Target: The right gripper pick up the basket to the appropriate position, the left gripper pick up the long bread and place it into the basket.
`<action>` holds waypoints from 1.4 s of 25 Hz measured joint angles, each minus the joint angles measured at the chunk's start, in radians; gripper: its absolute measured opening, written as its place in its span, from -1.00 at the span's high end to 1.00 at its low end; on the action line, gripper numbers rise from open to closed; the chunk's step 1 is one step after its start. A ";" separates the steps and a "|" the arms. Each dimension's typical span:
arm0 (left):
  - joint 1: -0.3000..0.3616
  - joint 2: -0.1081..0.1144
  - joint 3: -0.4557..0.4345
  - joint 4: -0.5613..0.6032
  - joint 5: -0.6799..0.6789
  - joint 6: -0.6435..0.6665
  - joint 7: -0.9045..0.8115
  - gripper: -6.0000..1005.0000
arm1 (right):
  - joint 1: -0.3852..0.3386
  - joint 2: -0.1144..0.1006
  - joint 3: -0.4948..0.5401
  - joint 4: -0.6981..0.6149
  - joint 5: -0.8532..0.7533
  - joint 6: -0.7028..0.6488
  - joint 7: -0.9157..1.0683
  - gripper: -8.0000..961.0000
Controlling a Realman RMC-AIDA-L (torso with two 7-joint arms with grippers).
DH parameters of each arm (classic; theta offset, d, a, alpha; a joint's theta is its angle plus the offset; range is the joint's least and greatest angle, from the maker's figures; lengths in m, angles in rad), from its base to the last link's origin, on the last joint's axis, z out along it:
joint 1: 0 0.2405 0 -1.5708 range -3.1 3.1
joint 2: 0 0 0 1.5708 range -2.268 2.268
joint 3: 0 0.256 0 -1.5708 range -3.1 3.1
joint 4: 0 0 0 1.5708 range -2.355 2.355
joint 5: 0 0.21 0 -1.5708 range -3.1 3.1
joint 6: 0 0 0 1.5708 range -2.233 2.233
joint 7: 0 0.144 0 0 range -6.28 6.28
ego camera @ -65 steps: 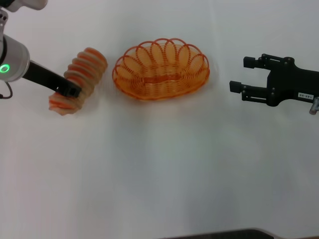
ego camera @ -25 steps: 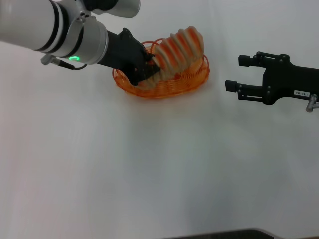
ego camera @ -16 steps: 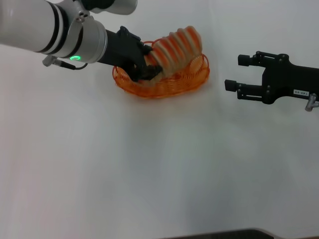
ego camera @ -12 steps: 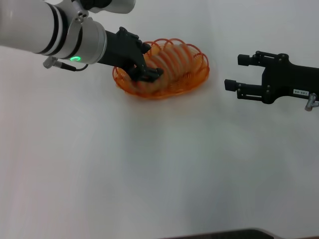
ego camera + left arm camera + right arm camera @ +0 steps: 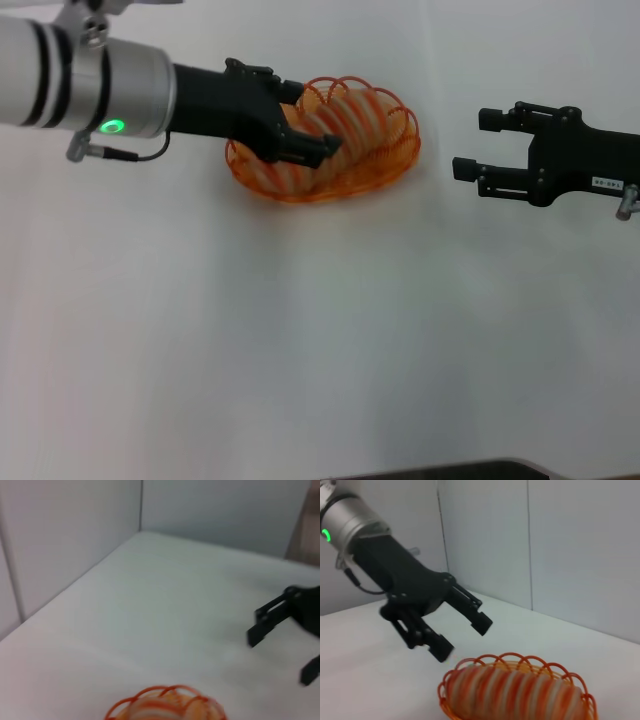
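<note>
While the long bread (image 5: pixel 340 125) lies inside the basket (image 5: pixel 400 160) in the upper middle of the head view, the left gripper (image 5: pixel 305 120) hangs just above the basket's left end with its black fingers (image 5: pixel 475 612) spread wide and holding nothing. At the right edge, well apart from the basket, the right gripper (image 5: pixel 478 143) also has its fingers spread and empty; a small white label on its body is too small to read. Orange wire loops form the basket's scalloped rim, and the pale loaf shows orange crosswise ridges.
</note>
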 joint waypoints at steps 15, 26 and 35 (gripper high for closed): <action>0.160 0.016 -0.423 -0.238 -0.180 0.425 0.376 -0.64 | 0.002 -0.006 -0.012 -0.008 -0.076 -0.021 0.012 -0.64; 0.241 0.084 -0.437 -0.424 -0.174 0.452 0.520 -0.63 | -0.007 0.008 -0.019 0.018 -0.119 -0.021 -0.025 -0.63; 0.246 0.092 -0.435 -0.451 -0.110 0.395 0.566 -0.62 | -0.009 0.008 -0.022 0.041 -0.120 -0.018 -0.025 -0.63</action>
